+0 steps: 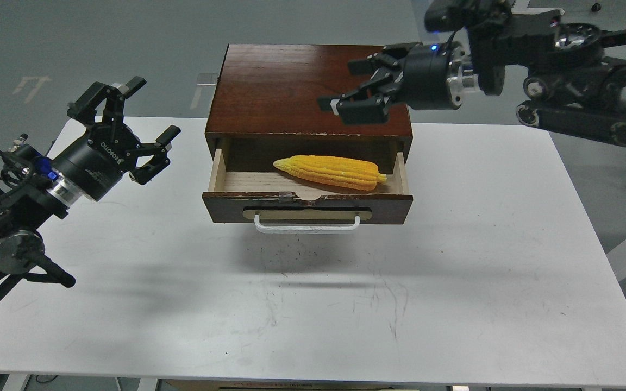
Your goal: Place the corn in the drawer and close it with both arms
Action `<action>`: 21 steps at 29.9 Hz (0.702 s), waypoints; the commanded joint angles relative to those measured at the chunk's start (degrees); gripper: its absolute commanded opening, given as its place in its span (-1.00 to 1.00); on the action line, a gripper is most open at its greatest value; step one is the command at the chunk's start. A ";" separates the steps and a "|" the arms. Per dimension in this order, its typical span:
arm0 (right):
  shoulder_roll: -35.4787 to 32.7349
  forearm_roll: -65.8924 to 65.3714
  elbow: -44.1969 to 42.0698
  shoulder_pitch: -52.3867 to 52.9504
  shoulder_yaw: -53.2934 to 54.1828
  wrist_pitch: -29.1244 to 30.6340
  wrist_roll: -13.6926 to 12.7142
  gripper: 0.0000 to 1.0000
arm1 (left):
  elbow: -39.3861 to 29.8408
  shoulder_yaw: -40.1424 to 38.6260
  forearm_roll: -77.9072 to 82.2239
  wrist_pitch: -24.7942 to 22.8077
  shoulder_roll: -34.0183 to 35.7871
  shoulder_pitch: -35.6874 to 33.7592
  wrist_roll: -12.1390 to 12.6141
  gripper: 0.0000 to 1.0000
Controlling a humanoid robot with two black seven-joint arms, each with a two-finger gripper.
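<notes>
Corn (330, 171) is lying inside the open drawer (307, 206), so only closing remains; right gripper (354, 92) is hovering empty, fingers apart, over the cabinet (291, 92), left gripper (133, 125) spread open left of it.

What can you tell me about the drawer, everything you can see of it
The drawer is pulled open from the dark wooden cabinet on the white table. Its front is dark brown, chipped along the top edge, with a beige oval plate and a white bar handle. The inside looks like pale wood. The yellow corn lies across its floor, slightly diagonal. Neither claw touches it.
</notes>
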 commanded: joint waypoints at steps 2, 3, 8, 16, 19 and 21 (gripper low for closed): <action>-8.11 15.10 0.06 -6.28 5.07 0.17 0.00 0.93 | 0.00 0.08 0.03 0.00 -0.28 0.09 0.00 1.00; -9.09 17.14 0.06 -7.70 6.22 0.17 0.00 0.93 | 0.09 0.08 0.03 0.00 -0.28 0.09 0.00 1.00; -14.71 31.28 -0.73 -24.63 18.32 0.17 0.00 0.93 | 0.09 0.17 0.12 0.00 -0.63 0.18 0.00 1.00; -15.16 43.69 -2.49 -47.25 35.83 1.66 0.00 0.92 | 0.09 0.26 0.39 0.00 -0.72 0.35 0.00 1.00; -14.73 51.50 -4.15 -53.92 42.07 4.98 0.00 0.93 | 0.44 0.26 0.39 0.00 -0.54 0.35 0.00 1.00; -14.55 53.71 -5.56 -56.74 44.10 7.36 0.00 0.92 | 0.70 0.26 0.39 0.00 -0.54 0.35 0.00 1.00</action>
